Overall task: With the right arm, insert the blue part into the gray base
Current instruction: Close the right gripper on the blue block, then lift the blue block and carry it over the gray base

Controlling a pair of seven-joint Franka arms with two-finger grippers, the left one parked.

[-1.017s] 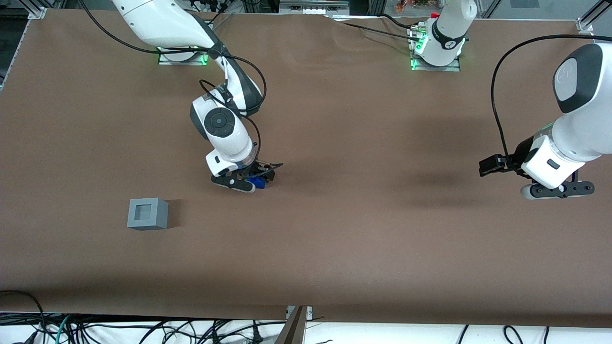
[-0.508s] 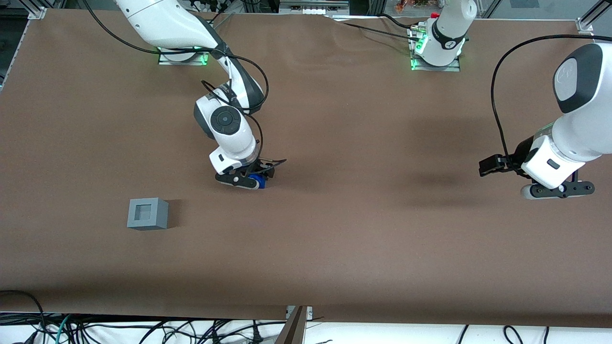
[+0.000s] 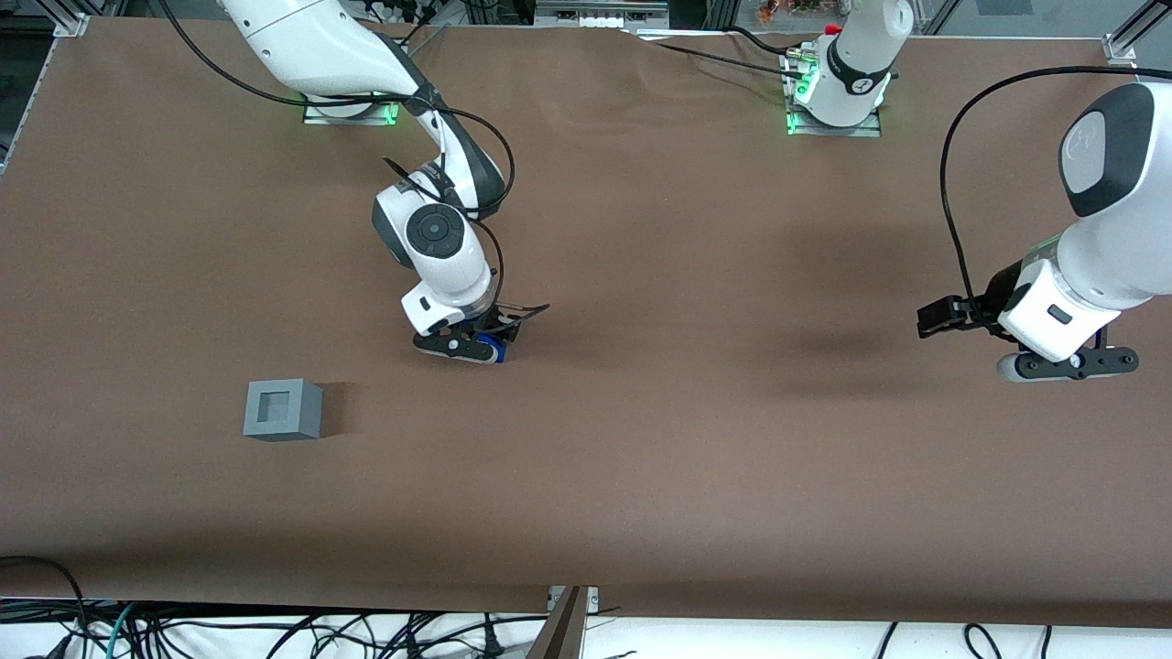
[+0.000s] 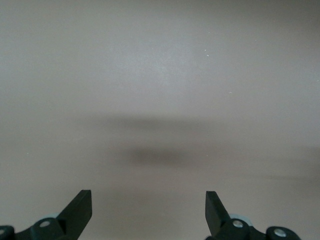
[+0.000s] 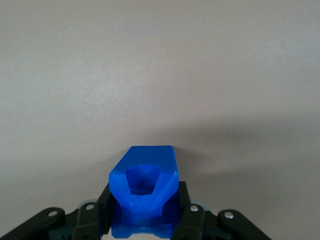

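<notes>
One gray base (image 3: 282, 410) lower left of frame on brown worktop (image 3: 696, 439), recess up, unoccupied. Up and right of it, near centre-left: claw (image 3: 469, 346) clamped on blue part (image 3: 493, 349), low over worktop. Step in hand: grasp done, carry pending. Next: lift, traverse toward base, align square over recess, lower.

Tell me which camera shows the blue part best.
The right wrist view: the blue part sits at the bottom centre of the frame between the gripper fingers, shut on it. The front view shows only a blue sliver under the gripper. The left wrist view shows none of it.
</notes>
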